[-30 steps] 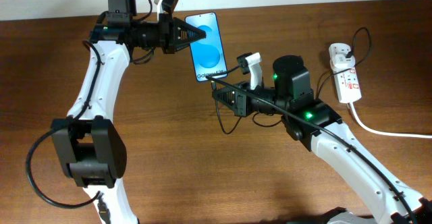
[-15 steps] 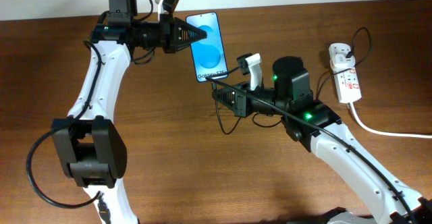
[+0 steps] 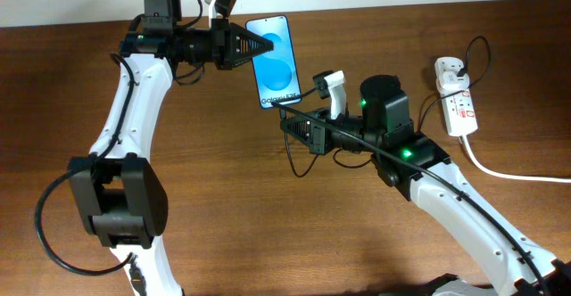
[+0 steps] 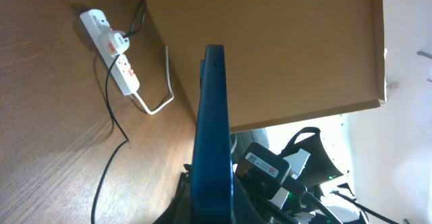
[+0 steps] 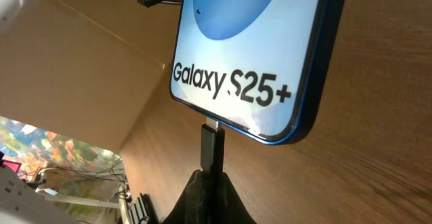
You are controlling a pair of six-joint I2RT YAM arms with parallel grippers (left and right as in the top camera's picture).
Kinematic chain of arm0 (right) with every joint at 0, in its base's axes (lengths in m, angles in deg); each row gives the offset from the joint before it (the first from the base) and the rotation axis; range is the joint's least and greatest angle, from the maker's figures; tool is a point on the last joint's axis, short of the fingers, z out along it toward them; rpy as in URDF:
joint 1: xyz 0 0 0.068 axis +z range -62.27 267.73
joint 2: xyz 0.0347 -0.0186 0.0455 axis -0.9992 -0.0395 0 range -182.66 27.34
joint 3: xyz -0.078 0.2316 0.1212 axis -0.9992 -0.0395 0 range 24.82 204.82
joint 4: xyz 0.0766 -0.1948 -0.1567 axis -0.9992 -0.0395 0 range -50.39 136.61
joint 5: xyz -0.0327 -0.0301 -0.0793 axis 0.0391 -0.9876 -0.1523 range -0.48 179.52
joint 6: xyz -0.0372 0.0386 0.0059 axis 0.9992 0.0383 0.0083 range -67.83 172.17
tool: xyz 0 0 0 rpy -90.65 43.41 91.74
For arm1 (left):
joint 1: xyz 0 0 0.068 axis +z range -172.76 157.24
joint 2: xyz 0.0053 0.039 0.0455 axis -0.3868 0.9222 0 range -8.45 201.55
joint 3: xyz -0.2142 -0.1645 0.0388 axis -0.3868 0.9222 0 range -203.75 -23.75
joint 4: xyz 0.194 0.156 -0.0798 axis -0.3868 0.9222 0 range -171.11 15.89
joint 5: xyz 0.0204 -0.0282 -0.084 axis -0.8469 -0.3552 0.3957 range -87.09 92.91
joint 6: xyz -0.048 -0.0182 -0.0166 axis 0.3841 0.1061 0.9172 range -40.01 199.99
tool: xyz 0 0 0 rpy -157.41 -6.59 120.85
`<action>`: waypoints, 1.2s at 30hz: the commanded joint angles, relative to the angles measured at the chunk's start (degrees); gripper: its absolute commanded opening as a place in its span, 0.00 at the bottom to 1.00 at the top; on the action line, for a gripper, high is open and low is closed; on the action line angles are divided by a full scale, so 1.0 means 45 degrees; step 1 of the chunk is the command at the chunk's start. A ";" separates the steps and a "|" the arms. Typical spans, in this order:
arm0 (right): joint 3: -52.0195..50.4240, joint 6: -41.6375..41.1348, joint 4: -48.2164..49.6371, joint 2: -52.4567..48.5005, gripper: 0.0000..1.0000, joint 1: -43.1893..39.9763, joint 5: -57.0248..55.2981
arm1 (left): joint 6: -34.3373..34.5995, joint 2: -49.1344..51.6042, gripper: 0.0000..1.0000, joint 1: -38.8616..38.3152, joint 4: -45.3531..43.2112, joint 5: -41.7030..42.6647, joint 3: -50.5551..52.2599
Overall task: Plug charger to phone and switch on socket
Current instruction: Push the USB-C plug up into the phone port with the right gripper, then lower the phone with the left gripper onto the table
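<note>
The phone (image 3: 275,60) has a blue screen with "Galaxy S25+" text and is held up over the table's back middle. My left gripper (image 3: 248,48) is shut on its left long edge; in the left wrist view the phone (image 4: 210,129) shows edge-on between the fingers. My right gripper (image 3: 287,111) is shut on the charger plug (image 5: 212,150), whose tip sits at the port in the phone's bottom edge (image 5: 250,55). The thin black charger cable (image 3: 299,158) trails off behind the gripper. The white socket (image 3: 455,95) lies at the far right, with a plug in it.
A thick white cord (image 3: 508,173) runs from the socket toward the right edge. A thin black cable loops above the socket (image 3: 477,51). The socket also shows in the left wrist view (image 4: 111,52). A pale wall borders the table's back edge.
</note>
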 commanded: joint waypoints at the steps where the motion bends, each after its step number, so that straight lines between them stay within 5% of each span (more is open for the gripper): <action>1: 0.0219 0.0131 0.0573 -0.0034 0.04 -0.0306 -0.0510 | -0.0301 -0.0335 0.00 -0.0398 0.0097 0.0733 -0.0175; 36: 0.0223 -0.0204 0.1608 -0.0034 0.04 -0.0617 -0.0495 | -0.0301 -0.0335 0.00 -0.0413 0.0136 0.0690 -0.0175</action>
